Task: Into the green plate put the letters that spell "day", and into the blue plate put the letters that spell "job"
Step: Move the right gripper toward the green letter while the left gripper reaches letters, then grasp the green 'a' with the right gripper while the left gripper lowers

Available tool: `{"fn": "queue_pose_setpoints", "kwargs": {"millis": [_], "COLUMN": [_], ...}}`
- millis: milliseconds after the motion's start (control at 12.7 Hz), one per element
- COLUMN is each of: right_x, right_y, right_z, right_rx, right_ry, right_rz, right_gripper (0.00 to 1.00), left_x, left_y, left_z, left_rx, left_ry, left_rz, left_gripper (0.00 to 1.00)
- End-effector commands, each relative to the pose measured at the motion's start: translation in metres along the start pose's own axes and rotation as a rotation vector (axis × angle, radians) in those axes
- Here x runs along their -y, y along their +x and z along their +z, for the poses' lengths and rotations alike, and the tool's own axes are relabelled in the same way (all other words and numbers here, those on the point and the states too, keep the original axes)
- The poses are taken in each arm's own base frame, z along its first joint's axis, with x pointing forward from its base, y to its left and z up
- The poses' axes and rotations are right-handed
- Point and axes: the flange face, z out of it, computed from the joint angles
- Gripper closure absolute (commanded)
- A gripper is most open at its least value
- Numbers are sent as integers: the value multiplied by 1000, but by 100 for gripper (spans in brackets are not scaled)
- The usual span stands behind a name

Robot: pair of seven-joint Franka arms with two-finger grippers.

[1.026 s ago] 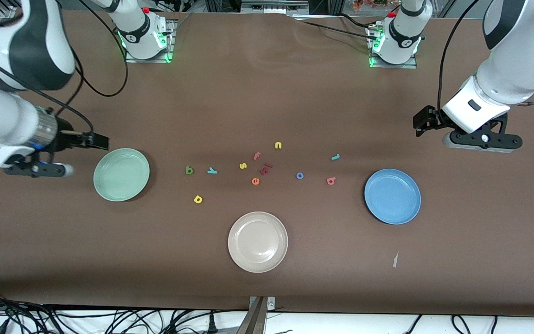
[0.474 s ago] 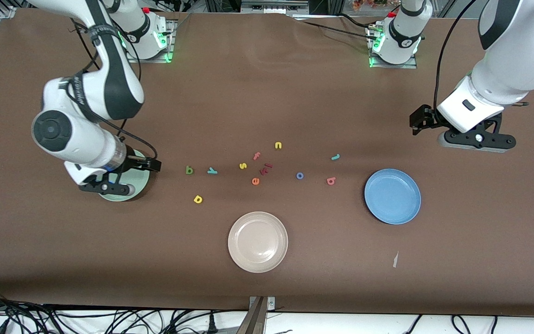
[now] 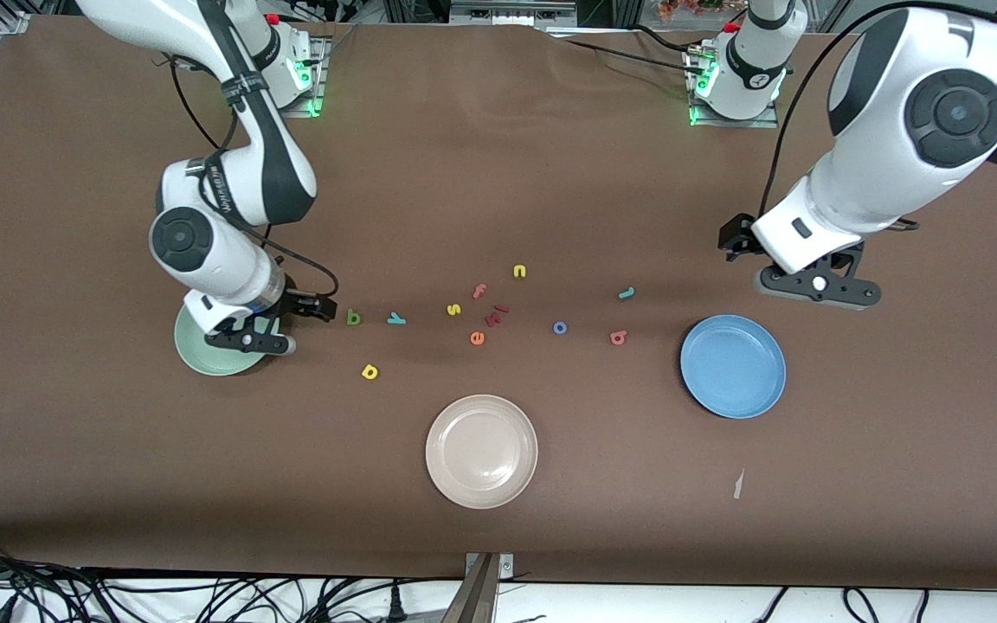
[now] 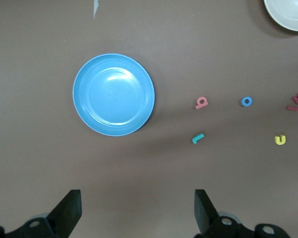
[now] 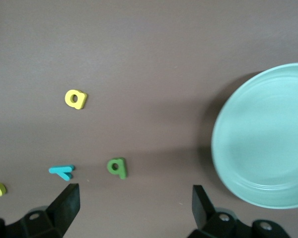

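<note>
My right gripper (image 3: 249, 343) hangs open and empty over the green plate (image 3: 202, 355), at the rim that faces the letters. In the right wrist view, bare table shows between its fingers (image 5: 69, 203); the dark green "a" (image 5: 116, 167), teal "y" (image 5: 62, 171) and yellow "d" (image 5: 76, 98) lie just past them. My left gripper (image 3: 817, 288) is open and empty over bare table beside the blue plate (image 3: 732, 366). The teal "j" (image 3: 627, 293), blue "o" (image 3: 559, 327) and coral "b" (image 3: 618, 337) lie between that plate and the middle cluster.
A beige plate (image 3: 481, 450) sits nearer the front camera, mid-table. The middle cluster holds a yellow "s" (image 3: 453, 309), yellow "n" (image 3: 519, 271), reddish "f" (image 3: 479, 291), dark red pieces (image 3: 497, 314) and an orange "e" (image 3: 477, 338). A paper scrap (image 3: 738, 483) lies near the blue plate.
The right arm has swung in from its end of the table, across the green plate toward the green "a". The left arm has moved toward the middle and closer to the blue plate. Both grippers stayed open.
</note>
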Motion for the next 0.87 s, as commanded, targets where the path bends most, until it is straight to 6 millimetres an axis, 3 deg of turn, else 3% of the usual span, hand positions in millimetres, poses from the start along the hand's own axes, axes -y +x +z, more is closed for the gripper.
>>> {"fn": "queue_pose_setpoints", "kwargs": {"millis": [0, 316, 553, 632, 711, 789], "right_x": [16, 32, 42, 43, 43, 43], "right_y": [-17, -22, -29, -29, -29, -29], "right_z": [22, 67, 87, 92, 100, 105], "right_rx": [-11, -15, -7, -12, -11, -21], "right_ry": [18, 16, 9, 10, 5, 7], "right_rz": [35, 31, 61, 58, 46, 36], "right_gripper": [0, 0, 0, 0, 0, 0], "left_x": [-4, -29, -31, -33, -47, -75], "left_y": [5, 15, 33, 35, 37, 39], "left_z": [-3, 34, 80, 87, 97, 115], "left_rx": [4, 88, 158, 168, 180, 183], "left_ry": [6, -36, -42, -44, -44, -25], "left_rz": [24, 54, 58, 61, 82, 125], "left_gripper": [0, 0, 0, 0, 0, 0]}}
